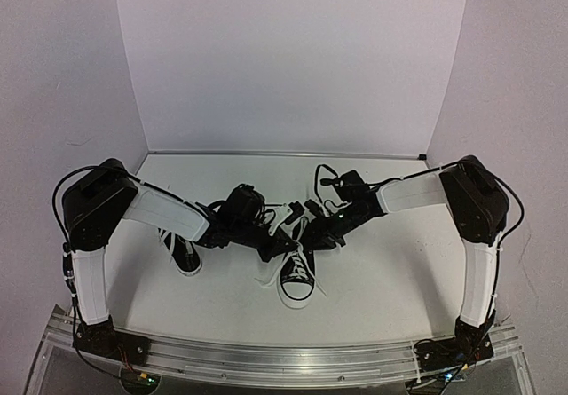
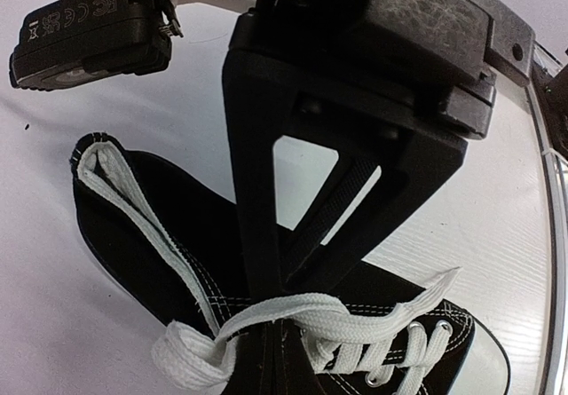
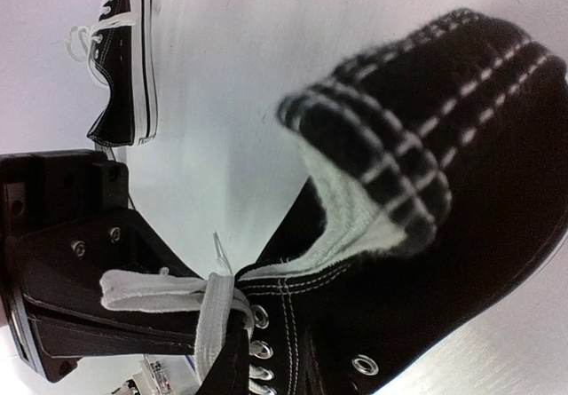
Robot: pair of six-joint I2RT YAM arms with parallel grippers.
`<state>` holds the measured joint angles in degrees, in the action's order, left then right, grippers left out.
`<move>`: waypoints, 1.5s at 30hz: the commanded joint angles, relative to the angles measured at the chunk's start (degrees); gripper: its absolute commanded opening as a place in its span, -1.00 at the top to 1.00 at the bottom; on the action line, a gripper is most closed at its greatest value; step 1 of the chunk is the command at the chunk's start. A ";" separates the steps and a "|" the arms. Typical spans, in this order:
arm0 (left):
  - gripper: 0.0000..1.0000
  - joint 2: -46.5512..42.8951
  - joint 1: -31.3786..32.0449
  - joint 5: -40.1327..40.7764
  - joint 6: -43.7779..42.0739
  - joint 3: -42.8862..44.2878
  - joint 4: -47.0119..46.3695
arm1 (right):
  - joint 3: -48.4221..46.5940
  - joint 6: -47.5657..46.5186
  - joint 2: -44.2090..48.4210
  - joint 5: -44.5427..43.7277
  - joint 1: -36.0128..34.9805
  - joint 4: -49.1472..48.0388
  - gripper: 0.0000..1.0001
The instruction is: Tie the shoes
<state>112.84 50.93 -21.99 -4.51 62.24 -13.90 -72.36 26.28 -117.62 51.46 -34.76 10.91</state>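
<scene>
A black sneaker (image 1: 298, 275) lies mid-table with its white toe cap toward the near edge. Both grippers meet over its open top. My left gripper (image 1: 277, 238) is shut, fingertips together (image 2: 271, 296) at the tongue, and a white lace (image 2: 355, 311) runs across the tips and folds into a loop at the left. In the right wrist view the same shoe (image 3: 461, 262) fills the frame and the lace (image 3: 209, 319) wraps a black finger. My right gripper (image 1: 324, 231) is at the shoe's collar; its jaws are hidden. The second sneaker (image 1: 184, 253) lies left, partly under my left arm.
The second sneaker also shows in the right wrist view (image 3: 124, 58), lying apart on the white table. The right wrist's camera module (image 2: 89, 31) hangs close above the shoe's heel. White walls close off the table at the back and at both sides.
</scene>
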 commanded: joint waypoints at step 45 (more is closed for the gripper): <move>1.00 -0.38 0.14 -1.46 -4.51 2.26 1.59 | -0.58 1.73 0.16 2.62 -1.05 -0.56 0.51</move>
<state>112.84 50.83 -22.83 -8.77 62.65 -11.86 -73.43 27.90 -117.62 53.82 -35.09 10.46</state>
